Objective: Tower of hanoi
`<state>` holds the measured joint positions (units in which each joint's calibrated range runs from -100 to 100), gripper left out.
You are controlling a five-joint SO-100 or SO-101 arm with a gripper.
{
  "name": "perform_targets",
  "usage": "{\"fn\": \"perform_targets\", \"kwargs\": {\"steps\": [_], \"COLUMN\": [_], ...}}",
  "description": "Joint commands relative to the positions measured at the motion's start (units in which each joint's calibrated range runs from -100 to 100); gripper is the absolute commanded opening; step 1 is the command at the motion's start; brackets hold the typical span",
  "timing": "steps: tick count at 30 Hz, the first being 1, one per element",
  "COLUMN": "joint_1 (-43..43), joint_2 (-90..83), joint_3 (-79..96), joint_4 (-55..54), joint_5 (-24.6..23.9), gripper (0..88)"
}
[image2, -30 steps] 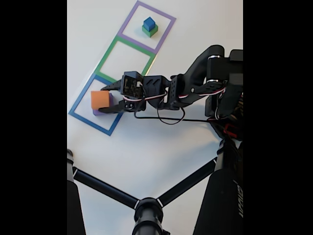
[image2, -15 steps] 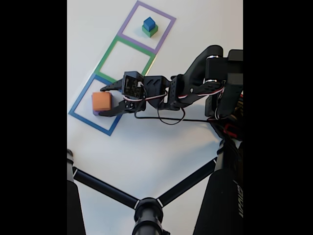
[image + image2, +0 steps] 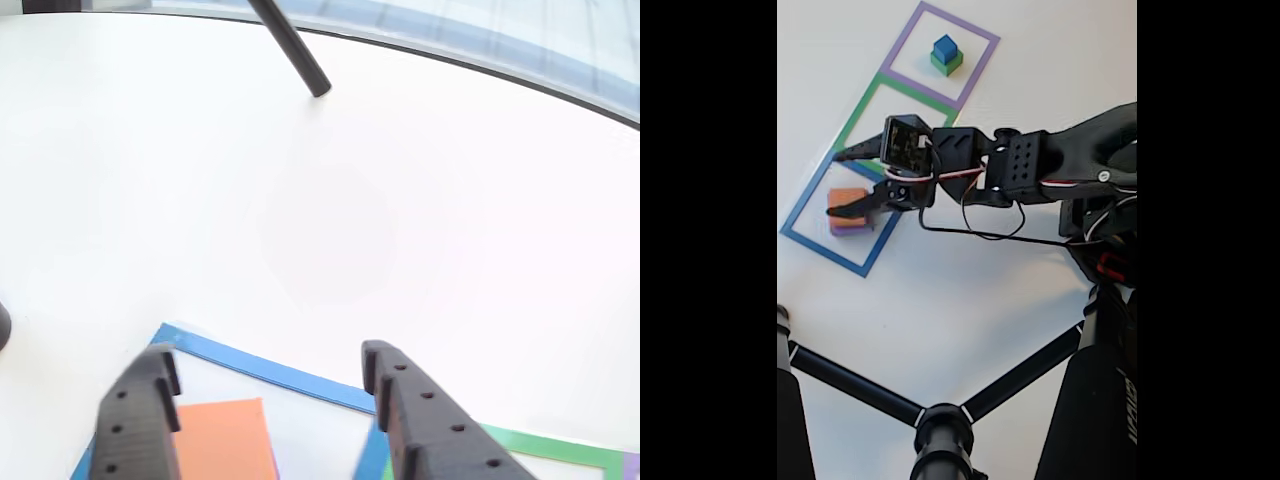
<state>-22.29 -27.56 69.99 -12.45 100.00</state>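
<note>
Gaping fingers [image 3: 840, 183] above orange block [image 3: 847, 200], clear of edges

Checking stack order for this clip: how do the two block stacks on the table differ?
The orange block on the purple block sits in the blue tape square, under the open gripper. The blue cube on the green block sits in the purple tape square, away from the arm. The first stack is wider. Both have the smaller block on top.
</note>
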Motion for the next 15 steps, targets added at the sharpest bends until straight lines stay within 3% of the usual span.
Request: {"fn": "perform_targets", "kwargs": {"steps": [1, 8, 15], "joint_1": [5.7, 20.2, 32.0], "joint_2": [-17.4, -31.1, -32.4], "joint_3": [1.8, 1.0, -19.7], "joint_4": [16.7, 39.3, 66.8], "joint_5": [0.0, 0.0, 0.0], "gripper": [2.3, 0.1, 0.1]}}
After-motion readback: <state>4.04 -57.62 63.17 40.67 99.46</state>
